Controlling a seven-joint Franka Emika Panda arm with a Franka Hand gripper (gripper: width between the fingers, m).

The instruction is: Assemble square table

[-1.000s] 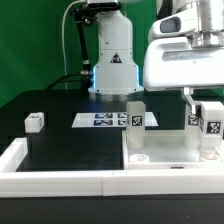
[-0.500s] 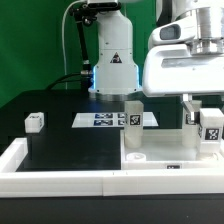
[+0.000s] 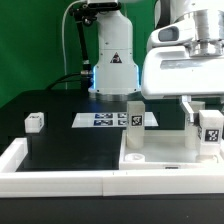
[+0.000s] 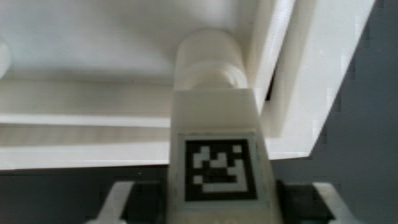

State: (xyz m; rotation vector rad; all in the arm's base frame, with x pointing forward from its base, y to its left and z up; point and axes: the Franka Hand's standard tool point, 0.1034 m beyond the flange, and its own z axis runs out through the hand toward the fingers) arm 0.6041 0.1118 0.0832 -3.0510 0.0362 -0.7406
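Note:
The square table's white slab (image 3: 160, 152) lies at the exterior view's right, against the corner of the border rail. One tagged white leg (image 3: 134, 114) stands upright at the slab's far corner. My gripper (image 3: 208, 118) is shut on a second tagged leg (image 3: 210, 130) and holds it upright over the slab's right side. In the wrist view this leg (image 4: 217, 150) runs between my fingers (image 4: 134, 200) down toward the slab (image 4: 89, 100) near its raised rim. A third leg (image 3: 35, 122) lies on the black table at the left.
The marker board (image 3: 100, 120) lies flat behind the slab, in front of the robot base (image 3: 112, 60). A long white border rail (image 3: 60, 178) runs along the front and left edge of the table.
My gripper has sunk a little with the leg. The slab has shifted slightly left.

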